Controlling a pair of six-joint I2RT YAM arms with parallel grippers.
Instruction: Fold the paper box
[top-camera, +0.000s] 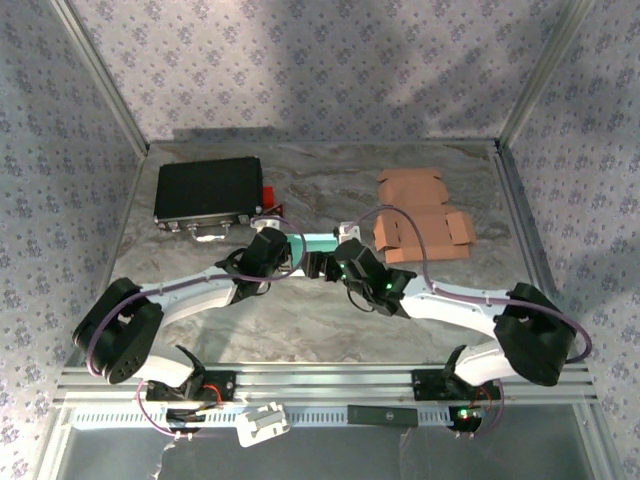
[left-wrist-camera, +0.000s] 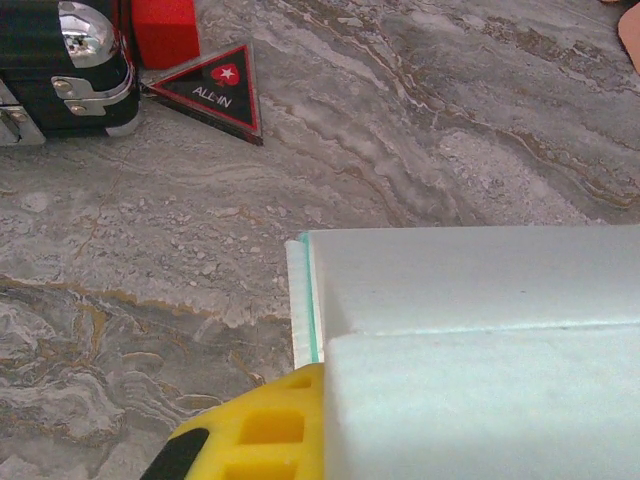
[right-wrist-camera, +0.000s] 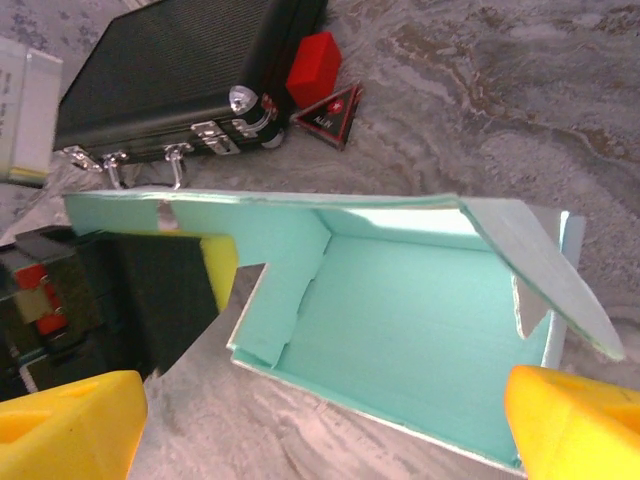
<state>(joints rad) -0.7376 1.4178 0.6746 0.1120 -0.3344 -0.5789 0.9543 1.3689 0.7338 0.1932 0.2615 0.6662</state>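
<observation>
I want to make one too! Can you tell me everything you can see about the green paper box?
The paper box is thin card, mint green inside and white outside. It is half folded: the side walls stand up, and one flap at the end leans at a slant, not tucked in. The top is open and nothing is inside. It appears to rest on the marbled table. The left gripper pinches one wall with its yellow-padded fingers.

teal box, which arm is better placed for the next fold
Likely right: the right gripper is open facing the teal box, near its loose flap; the left gripper is shut on its wall.
</observation>
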